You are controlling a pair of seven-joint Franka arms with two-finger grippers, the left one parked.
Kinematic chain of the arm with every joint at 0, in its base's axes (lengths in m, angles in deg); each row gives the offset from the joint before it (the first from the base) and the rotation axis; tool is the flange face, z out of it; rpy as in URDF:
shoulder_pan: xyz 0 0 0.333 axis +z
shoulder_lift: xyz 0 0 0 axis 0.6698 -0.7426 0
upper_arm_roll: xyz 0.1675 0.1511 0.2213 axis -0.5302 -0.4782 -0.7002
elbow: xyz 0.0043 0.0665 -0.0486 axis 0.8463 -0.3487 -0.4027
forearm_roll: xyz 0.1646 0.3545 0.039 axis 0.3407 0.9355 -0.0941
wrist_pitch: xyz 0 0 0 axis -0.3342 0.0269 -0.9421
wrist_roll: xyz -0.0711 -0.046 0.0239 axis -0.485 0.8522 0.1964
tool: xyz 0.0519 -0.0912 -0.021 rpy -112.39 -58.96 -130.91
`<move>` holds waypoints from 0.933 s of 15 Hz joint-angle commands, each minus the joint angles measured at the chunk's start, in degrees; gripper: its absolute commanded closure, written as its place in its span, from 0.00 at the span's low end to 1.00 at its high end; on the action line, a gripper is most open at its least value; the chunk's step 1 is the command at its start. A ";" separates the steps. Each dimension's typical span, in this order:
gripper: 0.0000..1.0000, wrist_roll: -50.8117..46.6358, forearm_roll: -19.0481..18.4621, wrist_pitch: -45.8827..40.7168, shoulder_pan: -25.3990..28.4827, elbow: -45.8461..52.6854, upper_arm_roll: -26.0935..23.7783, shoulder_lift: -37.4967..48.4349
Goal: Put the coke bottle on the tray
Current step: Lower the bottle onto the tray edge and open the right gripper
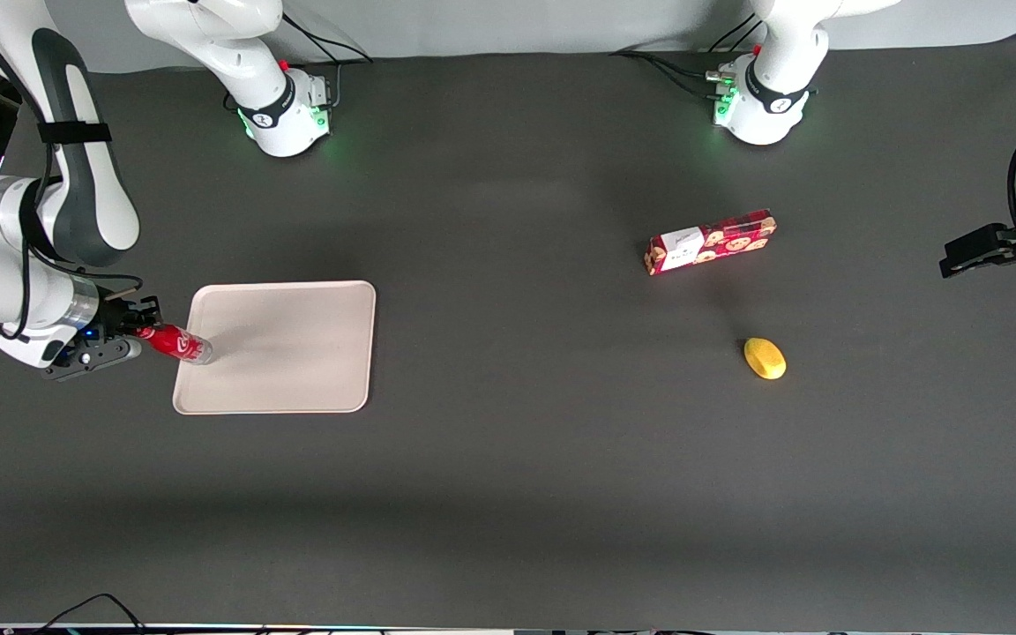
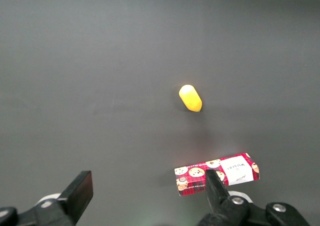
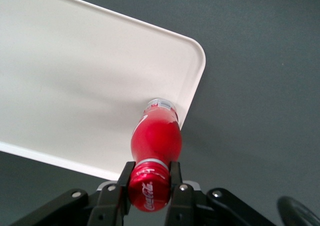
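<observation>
My right gripper (image 1: 139,332) is shut on the red cap of the coke bottle (image 1: 175,343). The bottle hangs tilted, its clear base over the edge of the pale beige tray (image 1: 296,353) that lies toward the working arm's end of the table. In the right wrist view the fingers (image 3: 175,178) clamp the cap of the bottle (image 3: 155,136), and the bottle's base sits at the rim of the tray (image 3: 75,76) near a rounded corner. I cannot tell whether the base touches the tray.
A long red cookie box (image 1: 709,242) and a yellow lemon-like fruit (image 1: 765,358) lie toward the parked arm's end of the table. Both also show in the left wrist view, the fruit (image 2: 190,98) and the box (image 2: 217,173).
</observation>
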 commanded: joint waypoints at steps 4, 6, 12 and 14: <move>1.00 0.77 1.37 1.35 0.40 1.09 0.33 -1.48; 1.00 0.77 1.37 1.35 0.40 1.09 0.42 -1.48; 0.19 1.21 2.52 1.71 0.14 1.26 0.42 -2.44; 0.00 1.12 2.60 1.62 0.23 1.53 0.42 -2.44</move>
